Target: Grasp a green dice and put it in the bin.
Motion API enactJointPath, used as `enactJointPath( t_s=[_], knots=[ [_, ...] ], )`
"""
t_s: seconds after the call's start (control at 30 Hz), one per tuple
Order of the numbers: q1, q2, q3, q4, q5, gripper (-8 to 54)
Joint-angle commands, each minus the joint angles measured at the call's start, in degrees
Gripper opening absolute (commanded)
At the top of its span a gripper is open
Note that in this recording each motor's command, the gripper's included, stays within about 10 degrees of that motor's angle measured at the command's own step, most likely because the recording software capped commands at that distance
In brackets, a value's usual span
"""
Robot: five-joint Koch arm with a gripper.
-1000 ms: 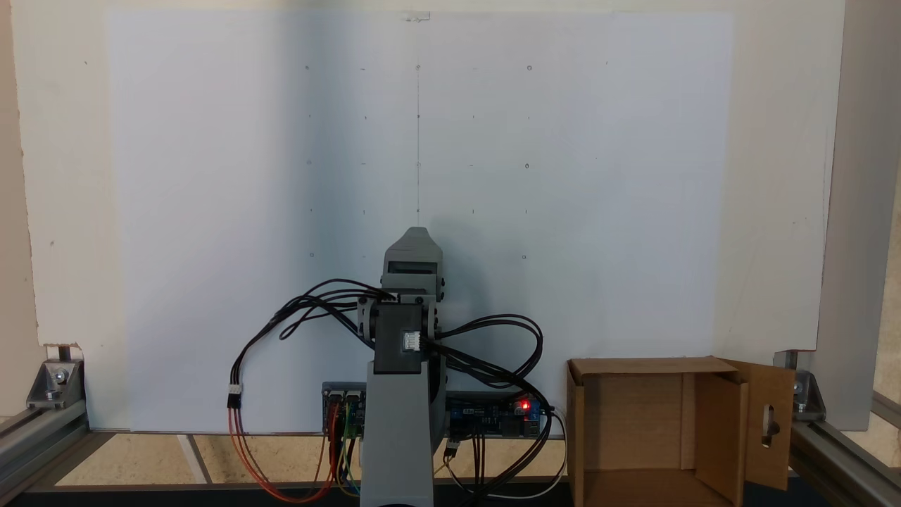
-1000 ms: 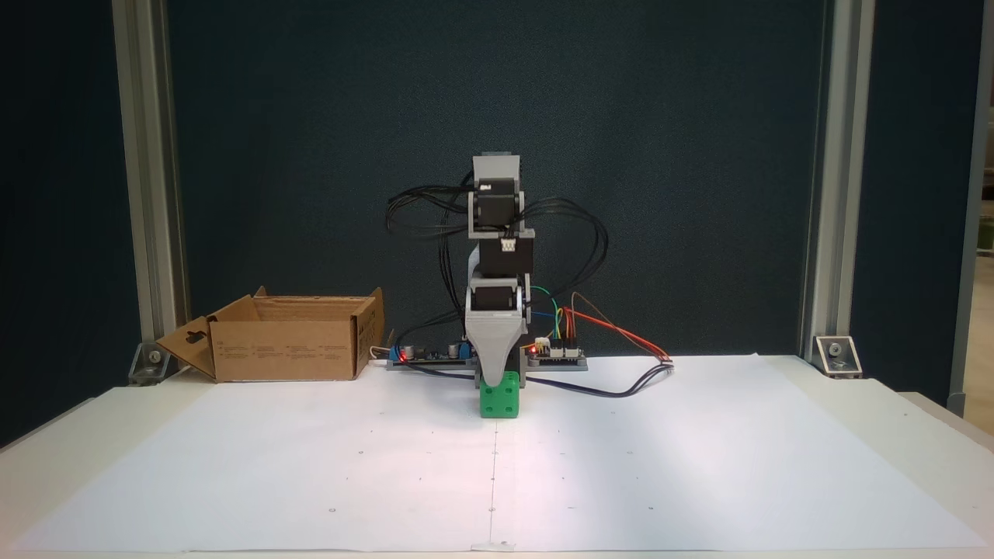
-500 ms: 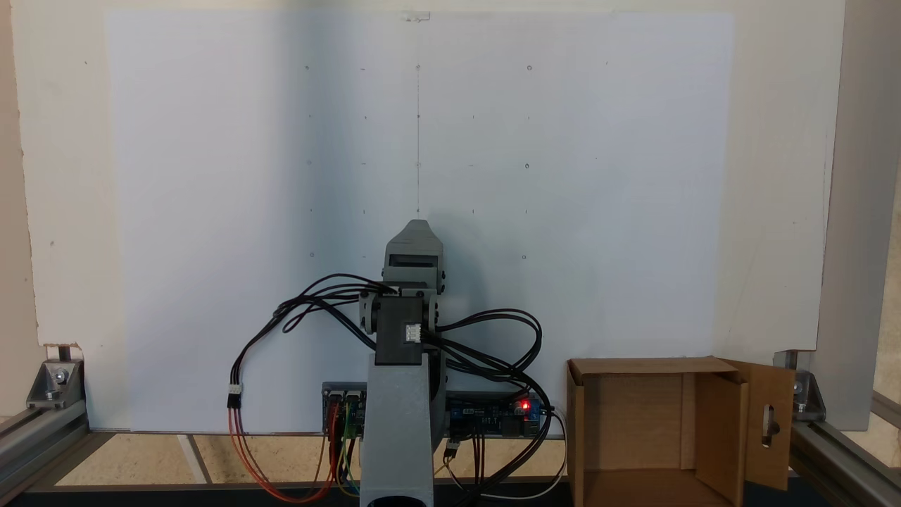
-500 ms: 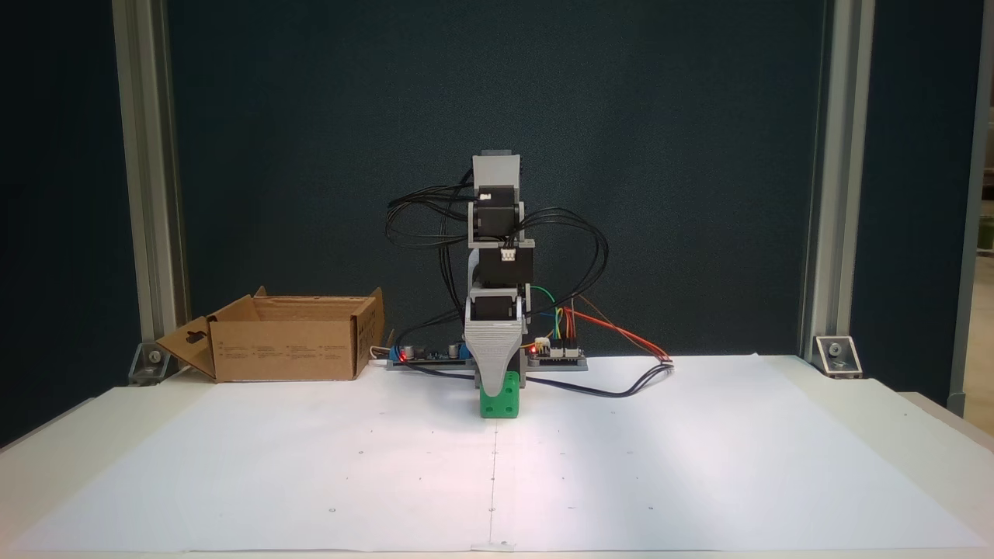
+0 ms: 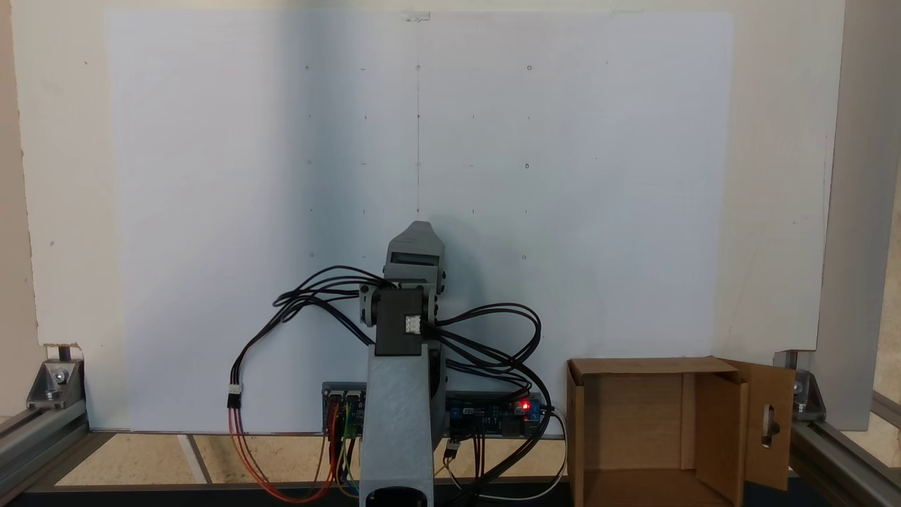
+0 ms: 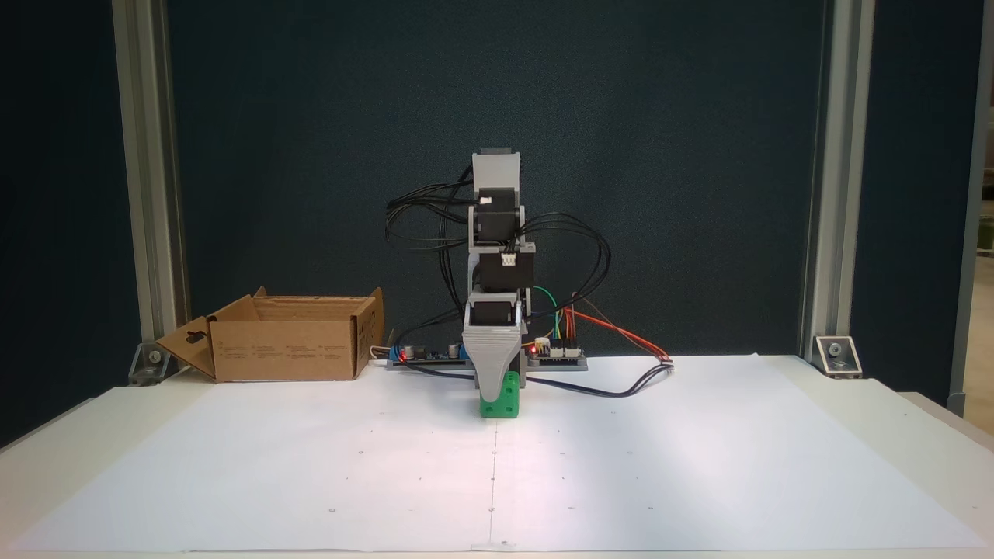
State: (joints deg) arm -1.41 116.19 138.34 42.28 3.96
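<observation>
One die sits on the paper under the lowered gripper; whether its fingers grip it I cannot tell. Lifting and carrying to the bin, well apart, seem left.

One green dice sits on the paper sheet — a single cube. One bin stands at the desk's far left corner in that fixed view — one cardboard box. One arm, carrying one gripper. Two circuit boards lie along the far edge.
</observation>
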Motion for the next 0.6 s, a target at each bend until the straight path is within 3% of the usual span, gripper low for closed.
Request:
enactJointPath(
  t_s=[0.0, 0.57],
  knots=[
    [-0.6, -1.0, -0.9, -1.0, 2.7, 43.5],
    [-0.7, -7.1, -0.8, -4.3, 3.5, 41.3]
  ],
)
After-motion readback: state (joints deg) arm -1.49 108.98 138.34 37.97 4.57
